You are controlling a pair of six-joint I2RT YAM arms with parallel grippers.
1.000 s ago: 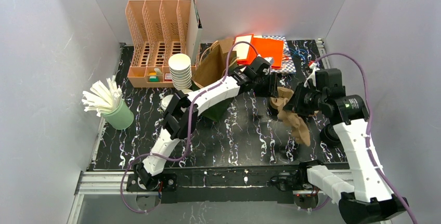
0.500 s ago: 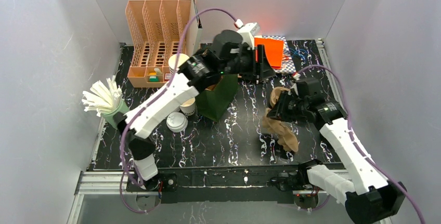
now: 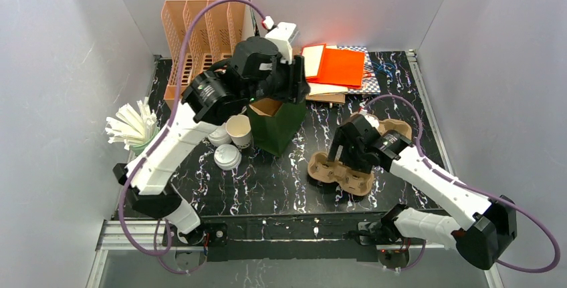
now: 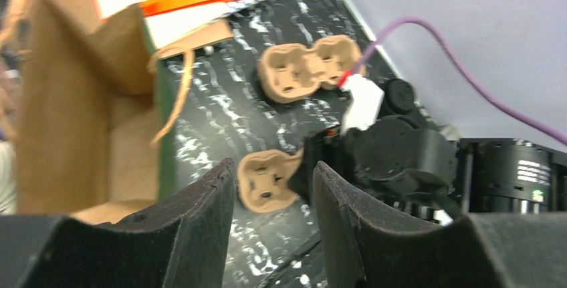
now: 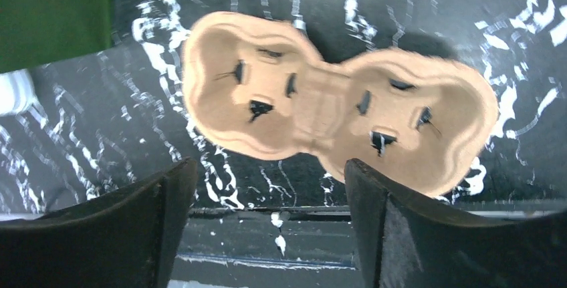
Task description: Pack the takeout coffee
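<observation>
Seven lots, listed left to right across the black white-veined desk (image 3: 281, 181).

1. Pale green tumbler of white paper-wrapped straws (image 3: 137, 131), at the left edge.
2. Peach perforated plastic file rack (image 3: 190, 34), back left. Its right end is hidden behind my left arm.
3. Flat round white plastic lid (image 3: 227, 158), loose on the desk. More white pieces just behind it are too crowded to tell apart.
4. Takeout coffee: plain white tapered paper cup (image 3: 239, 131), upright and uncovered, just left of the bag. Whether it is filled I cannot tell.
5. Dark green paper bag with brown lining (image 3: 281, 127), upright, mouth open. My left end effector (image 4: 273, 168) hangs above it, fingers partly apart, nothing between them.
6. Orange and white folders (image 3: 337, 66), stacked at the back.
7. Two tan moulded-pulp two-cup carriers. One (image 3: 341, 171) lies flat on the desk under my right end effector (image 5: 267, 168), whose fingers are wide apart and clear of it. The other (image 3: 391, 127) sits behind, mostly hidden by my right arm.

Status, as I judge it: a carrier is laid out. Lidding the cup, seating it and bagging it are all left to do.
</observation>
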